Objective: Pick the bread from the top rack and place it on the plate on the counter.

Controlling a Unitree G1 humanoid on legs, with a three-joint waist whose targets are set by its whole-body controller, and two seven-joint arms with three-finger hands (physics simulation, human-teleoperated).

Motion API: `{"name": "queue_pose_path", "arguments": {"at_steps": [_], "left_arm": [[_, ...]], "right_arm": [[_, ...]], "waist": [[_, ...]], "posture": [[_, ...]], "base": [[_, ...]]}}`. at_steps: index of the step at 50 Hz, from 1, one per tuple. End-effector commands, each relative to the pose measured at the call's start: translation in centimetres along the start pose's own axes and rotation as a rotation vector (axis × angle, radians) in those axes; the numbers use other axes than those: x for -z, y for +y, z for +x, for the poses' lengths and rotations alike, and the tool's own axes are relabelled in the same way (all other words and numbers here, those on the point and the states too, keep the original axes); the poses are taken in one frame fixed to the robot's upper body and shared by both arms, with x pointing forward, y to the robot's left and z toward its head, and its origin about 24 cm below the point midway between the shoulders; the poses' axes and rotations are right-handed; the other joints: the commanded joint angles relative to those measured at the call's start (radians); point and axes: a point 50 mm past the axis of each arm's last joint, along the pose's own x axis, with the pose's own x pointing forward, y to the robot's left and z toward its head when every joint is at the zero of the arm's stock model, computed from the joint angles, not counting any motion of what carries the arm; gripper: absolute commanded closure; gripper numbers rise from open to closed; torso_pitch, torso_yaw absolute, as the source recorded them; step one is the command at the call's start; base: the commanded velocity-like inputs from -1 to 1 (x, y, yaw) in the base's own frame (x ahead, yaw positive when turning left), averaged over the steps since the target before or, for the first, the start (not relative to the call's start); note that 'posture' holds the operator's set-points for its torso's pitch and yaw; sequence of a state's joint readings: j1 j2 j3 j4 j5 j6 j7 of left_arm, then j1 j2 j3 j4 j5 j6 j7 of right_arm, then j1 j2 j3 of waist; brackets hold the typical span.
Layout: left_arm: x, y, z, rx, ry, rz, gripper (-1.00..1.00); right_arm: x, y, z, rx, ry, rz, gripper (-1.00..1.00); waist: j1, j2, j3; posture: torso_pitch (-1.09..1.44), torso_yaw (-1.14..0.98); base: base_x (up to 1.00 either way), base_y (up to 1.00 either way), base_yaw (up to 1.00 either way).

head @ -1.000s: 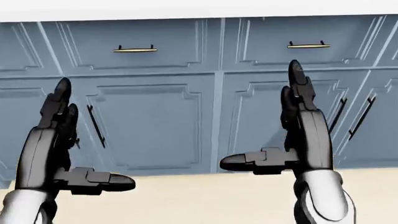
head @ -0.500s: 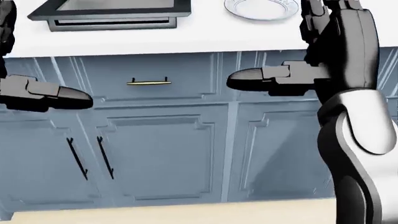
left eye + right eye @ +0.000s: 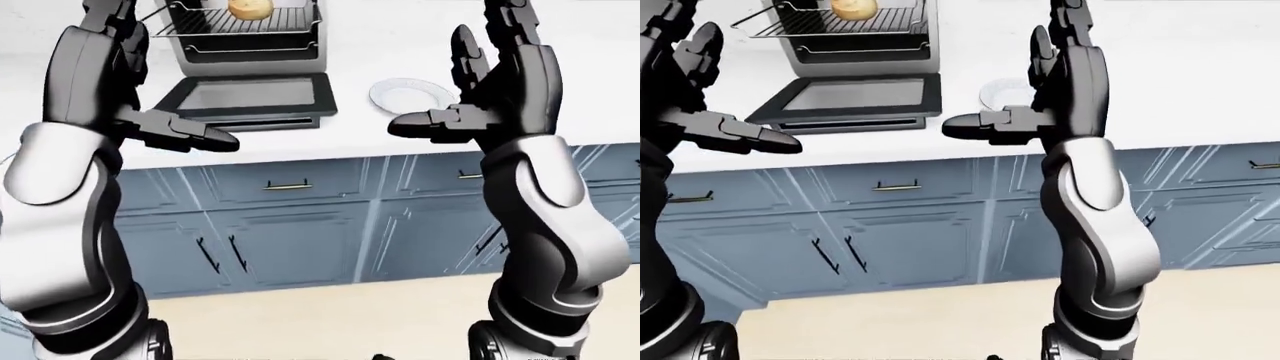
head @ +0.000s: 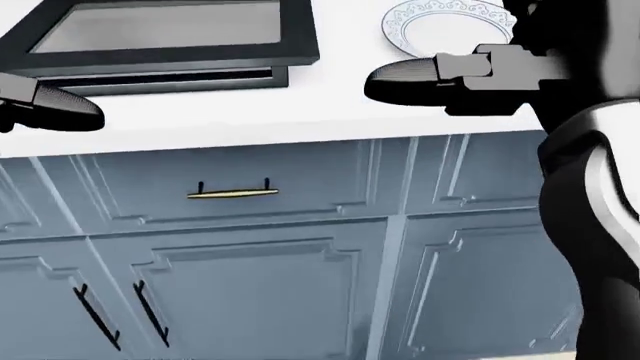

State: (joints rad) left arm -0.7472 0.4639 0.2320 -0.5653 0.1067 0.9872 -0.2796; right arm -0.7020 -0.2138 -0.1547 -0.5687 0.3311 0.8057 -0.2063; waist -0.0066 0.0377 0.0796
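Observation:
The bread (image 3: pixel 250 7), a pale round roll, lies on the top rack (image 3: pixel 235 22) of a toaster oven at the top of the left-eye view. The oven's glass door (image 3: pixel 250 97) hangs open onto the white counter (image 3: pixel 350 146). The white plate (image 3: pixel 412 95) sits on the counter right of the door. My left hand (image 3: pixel 160 75) is raised and open, left of the oven and nearer to me. My right hand (image 3: pixel 450 75) is raised and open in front of the plate. Both hands are empty.
Blue cabinet doors and drawers (image 3: pixel 300 225) with brass and black handles run below the counter. Beige floor (image 3: pixel 330 322) lies between me and the cabinets. In the head view the oven door (image 4: pixel 170 30) and the plate (image 4: pixel 445 26) sit at the top edge.
The camera has tilted up: cabinets and floor filled the head view before, now the counter, oven door and plate show. Both hands stay open and have risen with it.

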Motion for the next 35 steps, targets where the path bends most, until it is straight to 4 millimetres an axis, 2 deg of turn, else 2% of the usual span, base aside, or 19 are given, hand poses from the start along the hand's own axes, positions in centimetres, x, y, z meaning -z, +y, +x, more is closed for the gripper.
{"name": "queue_pose_path", "arguments": {"at_steps": [1,4,6,7,8,10,15,17,18,19,20,21,23,25,27,28,32,33,35], "left_arm": [[-1.4,0.6,-0.2,-0.024,-0.062,0.020,-1.00],[-1.9,0.8,-0.2,-0.026,-0.072,0.026,-1.00],[-2.4,1.1,-0.3,-0.030,-0.080,0.037,-1.00],[-2.6,1.2,-0.3,-0.033,-0.083,0.040,-1.00],[-2.6,1.2,-0.3,-0.035,-0.084,0.043,-1.00],[-2.6,1.3,-0.4,-0.038,-0.084,0.047,-1.00],[-2.9,1.5,-0.4,-0.044,-0.088,0.056,-1.00],[-2.9,1.4,-0.3,-0.040,-0.088,0.059,-1.00],[-3.0,1.4,-0.3,-0.040,-0.088,0.061,-1.00],[-3.0,1.5,-0.4,-0.042,-0.089,0.062,-1.00],[-3.0,1.5,-0.4,-0.042,-0.089,0.063,-1.00],[-3.0,1.4,-0.4,-0.042,-0.087,0.063,-1.00],[-3.0,1.5,-0.4,-0.045,-0.087,0.065,-1.00],[-3.2,1.6,-0.3,-0.047,-0.089,0.067,-1.00],[-3.4,1.7,-0.3,-0.048,-0.091,0.072,-1.00],[-3.4,1.8,-0.3,-0.049,-0.091,0.072,-1.00],[-3.3,1.7,-0.4,-0.048,-0.090,0.075,-1.00],[-3.4,1.9,-0.5,-0.051,-0.092,0.077,-1.00],[-3.5,2.0,-0.6,-0.053,-0.092,0.083,-1.00]], "right_arm": [[-1.6,-0.1,0.0,0.005,-0.077,0.001,-1.00],[-1.9,0.1,-0.1,-0.001,-0.087,-0.004,-1.00],[-2.0,0.1,-0.1,0.000,-0.093,-0.008,-1.00],[-2.1,0.0,0.0,0.002,-0.094,-0.003,-1.00],[-2.1,0.0,0.0,0.003,-0.097,-0.003,-1.00],[-2.0,0.0,-0.1,0.006,-0.096,-0.003,-1.00],[-2.0,-0.1,-0.1,0.006,-0.103,-0.007,-1.00],[-1.9,-0.1,-0.2,0.007,-0.100,0.003,-1.00],[-1.9,-0.3,-0.1,0.012,-0.098,0.002,-1.00],[-1.9,-0.4,-0.1,0.018,-0.093,0.013,-1.00],[-1.9,-0.4,-0.1,0.019,-0.093,0.011,-1.00],[-1.9,-0.4,-0.2,0.022,-0.093,0.010,-1.00],[-1.9,-0.5,-0.2,0.023,-0.091,0.013,-1.00],[-1.9,-0.4,-0.2,0.023,-0.091,0.011,-1.00],[-1.9,-0.4,-0.2,0.023,-0.091,0.013,-1.00],[-1.9,-0.4,-0.2,0.022,-0.092,0.012,-1.00],[-2.0,-0.2,-0.2,0.012,-0.094,0.005,-1.00],[-2.0,-0.2,-0.2,0.007,-0.099,0.002,-1.00],[-2.0,-0.3,-0.3,0.009,-0.098,0.002,-1.00]], "waist": [[-0.001,0.002,-0.016],[0.007,-0.045,-0.018],[0.016,-0.094,-0.079],[0.007,-0.052,-0.051],[0.004,-0.067,-0.040],[-0.002,-0.067,-0.057],[-0.002,-0.015,-0.042],[-0.004,0.035,-0.052],[0.000,0.079,-0.067],[0.004,0.042,-0.056],[-0.002,0.051,-0.058],[0.006,0.036,-0.041],[0.002,0.014,-0.052],[0.008,-0.016,-0.039],[0.018,-0.065,-0.039],[0.018,-0.046,-0.035],[0.015,-0.046,-0.051],[0.014,-0.038,-0.073],[0.010,-0.027,-0.058]], "posture": [[0.00,0.00],[0.00,0.00],[0.00,0.00],[0.00,0.00],[0.00,0.00],[0.00,0.00],[0.00,0.00],[0.00,0.00],[0.00,0.00],[0.00,0.00],[0.00,0.00],[0.00,0.00],[0.00,0.00],[0.00,0.00],[0.00,0.00],[0.00,0.00],[0.00,0.00],[0.00,0.00],[0.00,0.00]], "base": [[0.00,0.00,0.00],[0.00,0.00,0.00],[0.09,0.00,0.00],[0.10,0.00,0.00],[0.10,0.00,0.00],[0.11,0.00,0.00],[0.10,0.00,0.00],[0.14,0.00,0.00],[0.16,0.00,0.00],[0.12,0.00,0.00],[0.09,0.00,0.00],[0.00,0.00,0.00],[0.00,0.00,0.00],[0.00,0.00,0.00],[0.00,0.00,0.00],[0.00,0.00,0.00],[0.01,0.00,0.00],[0.07,0.00,0.00],[0.18,0.00,0.00]]}}
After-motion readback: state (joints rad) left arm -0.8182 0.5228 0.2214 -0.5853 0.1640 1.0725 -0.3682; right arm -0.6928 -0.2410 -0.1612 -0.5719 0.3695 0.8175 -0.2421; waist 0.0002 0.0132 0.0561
